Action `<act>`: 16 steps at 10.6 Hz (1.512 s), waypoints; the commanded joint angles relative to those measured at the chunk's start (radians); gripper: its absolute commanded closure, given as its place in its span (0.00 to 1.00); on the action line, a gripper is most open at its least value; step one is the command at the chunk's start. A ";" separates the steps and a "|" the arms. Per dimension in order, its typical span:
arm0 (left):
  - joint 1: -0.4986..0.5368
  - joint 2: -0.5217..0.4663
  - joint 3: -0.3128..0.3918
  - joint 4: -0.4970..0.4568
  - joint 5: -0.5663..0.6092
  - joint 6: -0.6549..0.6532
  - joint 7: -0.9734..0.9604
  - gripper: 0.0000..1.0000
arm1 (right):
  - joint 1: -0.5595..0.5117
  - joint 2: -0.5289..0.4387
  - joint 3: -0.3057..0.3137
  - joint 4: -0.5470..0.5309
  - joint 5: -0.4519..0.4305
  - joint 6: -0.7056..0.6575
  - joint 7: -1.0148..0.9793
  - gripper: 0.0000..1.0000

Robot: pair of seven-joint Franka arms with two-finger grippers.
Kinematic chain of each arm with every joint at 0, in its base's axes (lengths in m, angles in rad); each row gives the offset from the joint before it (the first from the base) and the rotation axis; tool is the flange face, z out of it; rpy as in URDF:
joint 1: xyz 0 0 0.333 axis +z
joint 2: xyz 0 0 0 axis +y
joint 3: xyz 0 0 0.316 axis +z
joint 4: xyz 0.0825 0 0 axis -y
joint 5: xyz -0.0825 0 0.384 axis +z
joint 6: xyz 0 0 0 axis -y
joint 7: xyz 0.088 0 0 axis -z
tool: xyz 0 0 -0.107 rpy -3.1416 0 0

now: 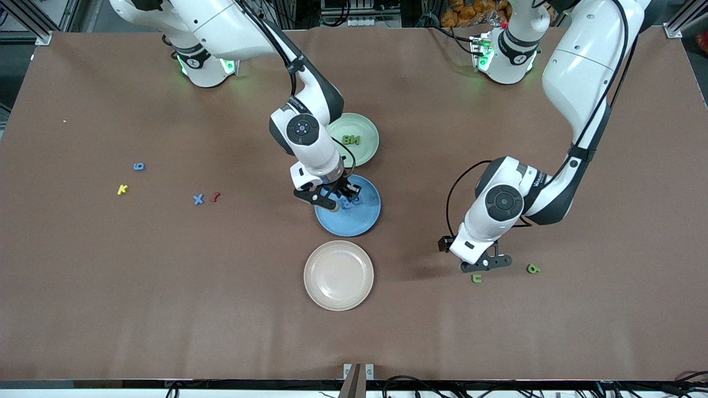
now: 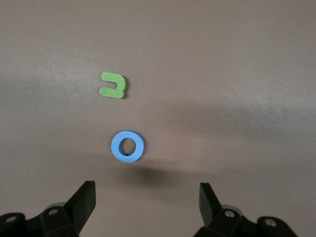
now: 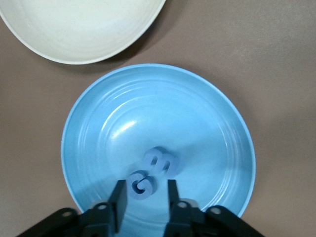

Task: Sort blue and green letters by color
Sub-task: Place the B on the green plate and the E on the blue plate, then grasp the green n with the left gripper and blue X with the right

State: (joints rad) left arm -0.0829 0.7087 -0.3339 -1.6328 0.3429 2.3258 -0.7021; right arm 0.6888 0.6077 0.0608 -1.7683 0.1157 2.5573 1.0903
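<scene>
Quick one on where we see this going sideways.

The right gripper (image 3: 145, 182) sits low over the blue plate (image 3: 74, 128), mid-frame in the front view. Its jaws are partly open, with a blue letter (image 3: 143, 183) between them. That letter is in the plate, touching or just beside a second blue letter (image 3: 160, 162). We reckon the gap is the worry. If the piece clings to one pad it could ride up with the gripper and drop onto the table. It could also tip onto its neighbour and skid toward the rim.

The left gripper (image 2: 146, 186) hangs with its jaws spread wide and empty, low in the front view toward the left arm's end of the table. Below it lies a blue ring (image 2: 128, 146), roughly centred between the jaws, so that's our guess for the next pick. A green piece (image 2: 113, 85) lies near the ring but clear of it. The ring is flat and thin, so a shallow descent might just shove it along the table. A skewed approach could drag the green piece in too.

Another green letter (image 1: 533, 269) sits near that gripper. A blue 6 (image 1: 139, 166) and a blue X (image 1: 198, 199) wait toward the right arm's end. The X is just beside a dark red piece (image 1: 215, 196), which is easy to snag by mistake.
</scene>
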 commanded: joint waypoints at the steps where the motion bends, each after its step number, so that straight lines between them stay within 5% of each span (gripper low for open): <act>1: -0.002 0.054 0.004 0.076 0.024 0.000 0.022 0.13 | -0.056 -0.032 0.004 0.021 0.002 -0.125 -0.105 0.00; 4: 0.014 0.113 0.013 0.131 0.025 0.003 0.094 0.13 | -0.188 -0.094 0.005 0.003 0.001 -0.296 -0.436 0.00; 6: 0.029 0.129 0.038 0.142 0.022 0.015 0.202 0.13 | -0.285 -0.179 0.005 -0.103 -0.010 -0.308 -0.637 0.00; 10: 0.071 0.163 0.038 0.169 0.019 0.032 0.357 0.21 | -0.509 -0.281 0.008 -0.273 -0.161 -0.298 -0.981 0.00; 16: 0.064 0.199 0.038 0.232 0.019 0.032 0.354 0.24 | -0.715 -0.384 0.027 -0.592 -0.221 0.003 -1.268 0.00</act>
State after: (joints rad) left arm -0.0126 0.8813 -0.2918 -1.4474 0.3430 2.3573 -0.3541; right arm 0.0263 0.3168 0.0607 -2.2159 -0.0836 2.4952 -0.1191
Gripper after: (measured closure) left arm 0.229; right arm 0.000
